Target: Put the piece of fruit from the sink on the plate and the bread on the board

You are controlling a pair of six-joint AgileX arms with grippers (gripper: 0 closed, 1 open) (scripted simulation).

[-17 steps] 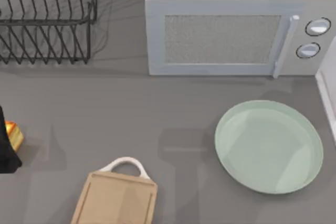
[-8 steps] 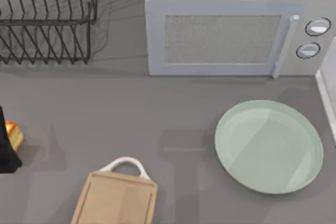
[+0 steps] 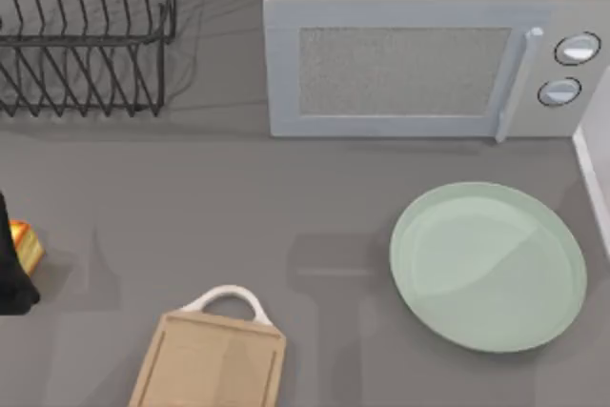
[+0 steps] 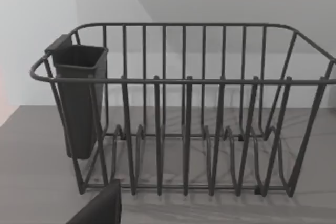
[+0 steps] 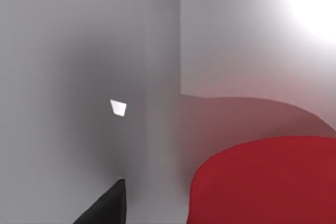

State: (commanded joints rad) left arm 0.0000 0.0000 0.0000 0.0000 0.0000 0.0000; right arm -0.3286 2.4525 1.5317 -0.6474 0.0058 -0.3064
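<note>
Bread [image 3: 25,245] sits at the counter's left edge, beside the left arm's dark gripper [image 3: 11,264]; whether either gripper is apart or together, I cannot tell. Red fruit [image 5: 268,182] lies close before the right wrist camera. Plate [image 3: 488,267] rests bare toward the right edge, board [image 3: 210,359] at the front edge.

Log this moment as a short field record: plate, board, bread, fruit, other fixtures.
plate: pale green plate, nothing on it, at the table's right
board: wooden board, bare, white handle toward the microwave
bread: golden bread at the table's left edge, off the board, beside a dark arm part
fruit: red fruit close before the right wrist camera, against pale walls
rack: wire dish rack, no dishes, dark cup holder at one end
</note>
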